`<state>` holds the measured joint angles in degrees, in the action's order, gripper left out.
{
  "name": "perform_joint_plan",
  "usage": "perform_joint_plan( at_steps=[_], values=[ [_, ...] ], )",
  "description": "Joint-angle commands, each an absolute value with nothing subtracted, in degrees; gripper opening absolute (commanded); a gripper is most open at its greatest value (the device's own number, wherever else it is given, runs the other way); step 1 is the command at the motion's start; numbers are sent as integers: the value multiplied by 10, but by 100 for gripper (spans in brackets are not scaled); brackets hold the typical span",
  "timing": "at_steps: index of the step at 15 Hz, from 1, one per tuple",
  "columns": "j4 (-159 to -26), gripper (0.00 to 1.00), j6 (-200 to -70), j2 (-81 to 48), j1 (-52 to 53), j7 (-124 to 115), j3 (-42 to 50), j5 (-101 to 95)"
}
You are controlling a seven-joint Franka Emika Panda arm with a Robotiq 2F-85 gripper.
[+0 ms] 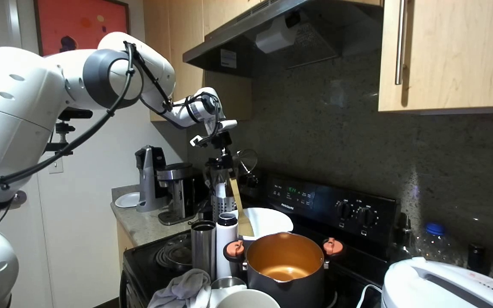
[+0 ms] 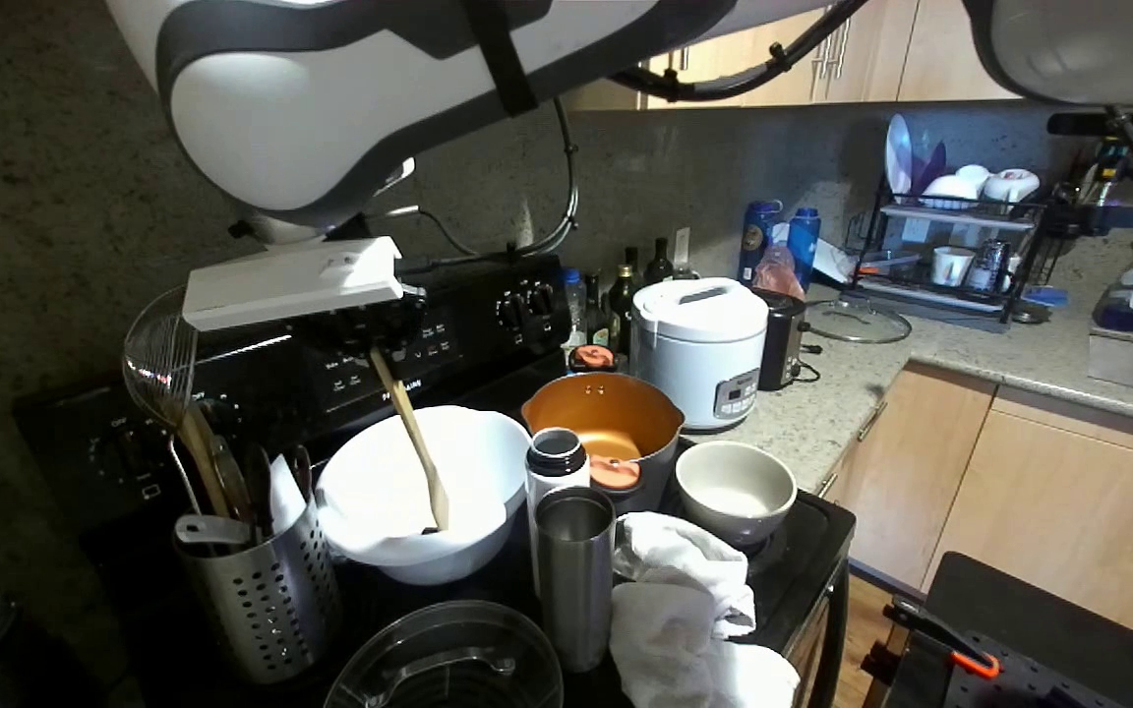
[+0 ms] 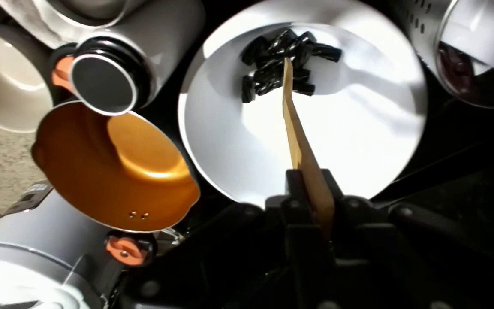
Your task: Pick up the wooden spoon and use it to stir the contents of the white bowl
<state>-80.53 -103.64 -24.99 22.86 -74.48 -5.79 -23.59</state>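
Wrist view gives you the clearest look: the gripper (image 3: pixel 311 182) is pinched on the upper handle of the wooden spoon (image 3: pixel 299 139), its fingers apart only by the thickness of the wood. The spoon slants down into the white bowl (image 3: pixel 212 128), and its end (it looks flat, more like a spatula) is among or just above the black twisted pieces (image 3: pixel 268 71); which of the two, you cannot tell from here. So stirring seems to be your step in hand, and I would worry about some points. You hold a long lever at a narrow place, so if the pieces resist, the handle may turn or slip between the fingers. If you push against the wall instead of following its curve, the bowl may slide, because nothing is seen to hold it. It could then bump the white flask (image 1: pixel 226 248), which is tall, stands just beside it and would probably fall, or the copper-lined pot (image 1: pixel 287 288). A fast or wide stroke may throw pieces over the rim. On the other side, the perforated utensil holder (image 2: pixel 262 600) also leaves you little room.
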Motion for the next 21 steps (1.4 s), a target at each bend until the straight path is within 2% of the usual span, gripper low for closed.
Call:
perform_joint_plan(
  at_steps=[1,7,13,15,21],
  values=[
    [-778,5,-956,-254,250,-751,-44,-277],
    [-793,5,-982,-262,265,-815,-42,-394],
    [-827,5,-1175,-262,233,-876,-63,-315],
    [-829,5,-1203,-267,233,-855,-59,-280],
    [-800,5,-1107,-275,224,-759,-62,-180]
  ],
)
